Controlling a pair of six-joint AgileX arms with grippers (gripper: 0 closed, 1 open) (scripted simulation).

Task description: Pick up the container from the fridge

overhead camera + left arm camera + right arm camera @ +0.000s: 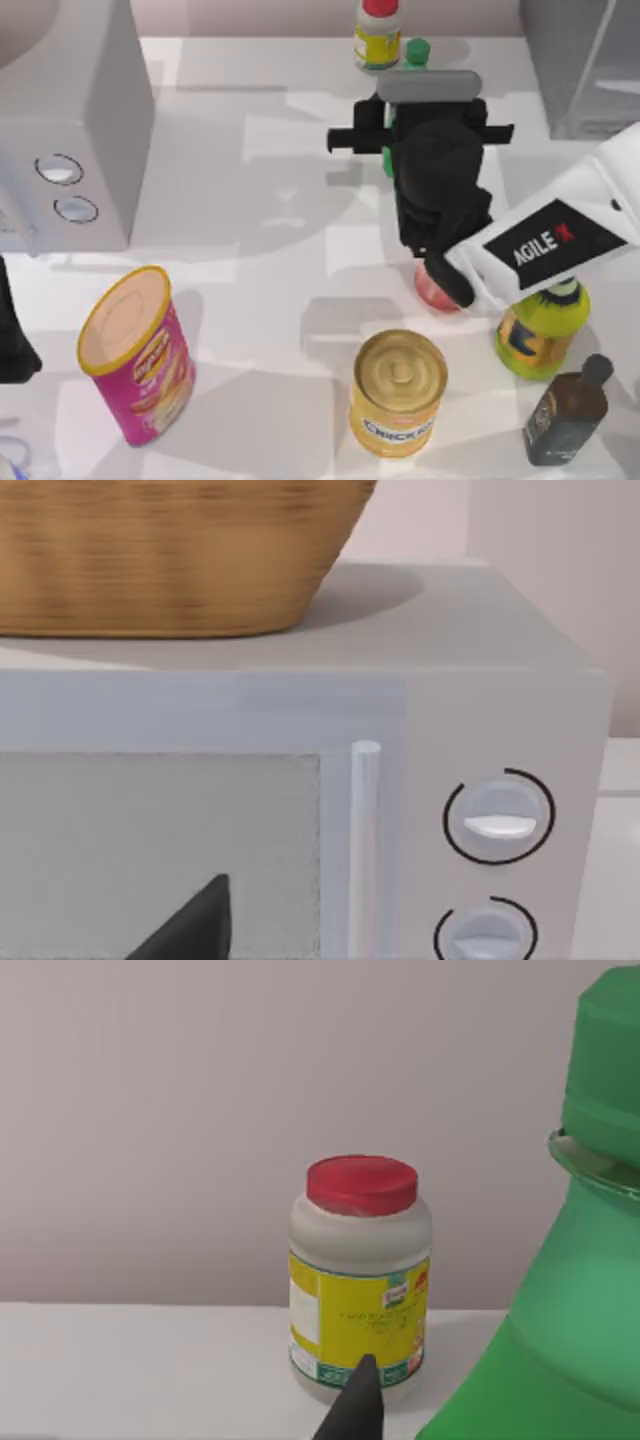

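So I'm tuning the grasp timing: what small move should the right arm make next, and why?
Probably close the right gripper on the container. In the top view the gripper sits over the green bottle by the red-capped bottle; in the right wrist view the bottle looms right beside a fingertip. The left arm waits by the white box.

Overhead view; two close wrist views

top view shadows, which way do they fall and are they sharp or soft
Top view: soft grey shadows lie on the table beside the pink can and gold can, overlapping in several directions, so more than one light. Left wrist view: the basket casts a soft shadow on the white box.
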